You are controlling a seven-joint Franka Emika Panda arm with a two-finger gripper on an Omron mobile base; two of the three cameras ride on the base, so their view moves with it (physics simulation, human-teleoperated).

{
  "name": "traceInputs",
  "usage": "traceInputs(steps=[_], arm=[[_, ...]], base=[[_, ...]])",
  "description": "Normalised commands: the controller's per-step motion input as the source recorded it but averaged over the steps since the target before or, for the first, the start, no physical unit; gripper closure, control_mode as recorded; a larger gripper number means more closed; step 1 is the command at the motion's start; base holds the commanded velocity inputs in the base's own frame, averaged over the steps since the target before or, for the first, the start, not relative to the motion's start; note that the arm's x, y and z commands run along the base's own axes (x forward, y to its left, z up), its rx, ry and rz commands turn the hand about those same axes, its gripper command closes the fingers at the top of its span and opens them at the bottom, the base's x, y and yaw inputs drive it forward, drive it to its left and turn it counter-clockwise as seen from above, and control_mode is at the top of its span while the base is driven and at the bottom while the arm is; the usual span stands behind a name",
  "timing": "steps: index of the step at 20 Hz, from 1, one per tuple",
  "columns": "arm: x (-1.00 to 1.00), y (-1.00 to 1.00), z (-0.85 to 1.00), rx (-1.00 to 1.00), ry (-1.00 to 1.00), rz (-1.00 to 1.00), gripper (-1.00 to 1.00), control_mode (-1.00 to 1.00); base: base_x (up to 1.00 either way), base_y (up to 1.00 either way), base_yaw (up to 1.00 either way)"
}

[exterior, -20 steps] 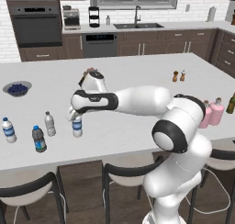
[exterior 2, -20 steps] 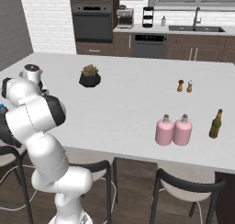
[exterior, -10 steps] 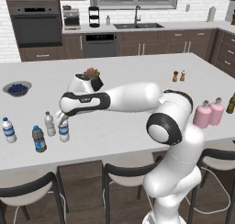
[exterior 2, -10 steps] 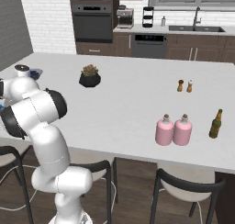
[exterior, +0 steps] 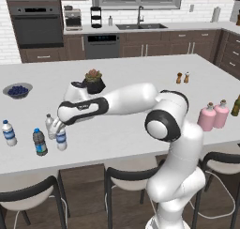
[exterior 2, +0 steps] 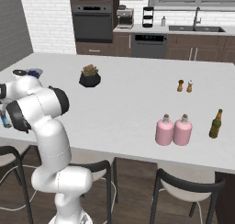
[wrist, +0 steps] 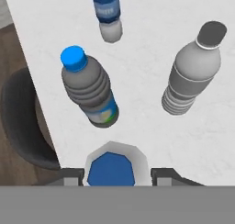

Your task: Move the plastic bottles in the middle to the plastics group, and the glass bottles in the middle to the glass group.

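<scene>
In the hand view, the dark grey blue-capped bottle (wrist: 89, 92) stands at 10 o'clock. The gripper (wrist: 111, 175) at 6 o'clock pinches a blue-labelled water bottle (wrist: 111, 167). The plain greyish bottle (wrist: 193, 71) stands at 2 o'clock on the counter (wrist: 151, 16).
</scene>
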Motion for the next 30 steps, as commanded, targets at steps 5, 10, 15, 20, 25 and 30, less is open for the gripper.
traceInputs(steps=[5,10,15,20,25,30], arm=[[0.0,0.0,-0.48,0.0,0.0,0.0,1.0,-1.0],[0.0,0.01,-0.17,0.0,-0.02,0.0,1.0,-1.0],[0.04,0.1,0.06,0.0,-0.12,0.0,1.0,-1.0],[0.22,0.0,0.0,0.0,-0.1,0.0,1.0,-1.0],[0.13,0.0,0.0,0.0,-0.05,0.0,1.0,-1.0],[0.22,0.03,0.0,0.0,-0.02,-0.01,1.0,-1.0]], base=[[0.0,0.0,0.0],[0.0,0.0,0.0],[0.0,0.0,0.0],[0.0,0.0,0.0],[0.0,0.0,0.0],[0.0,0.0,0.0]])
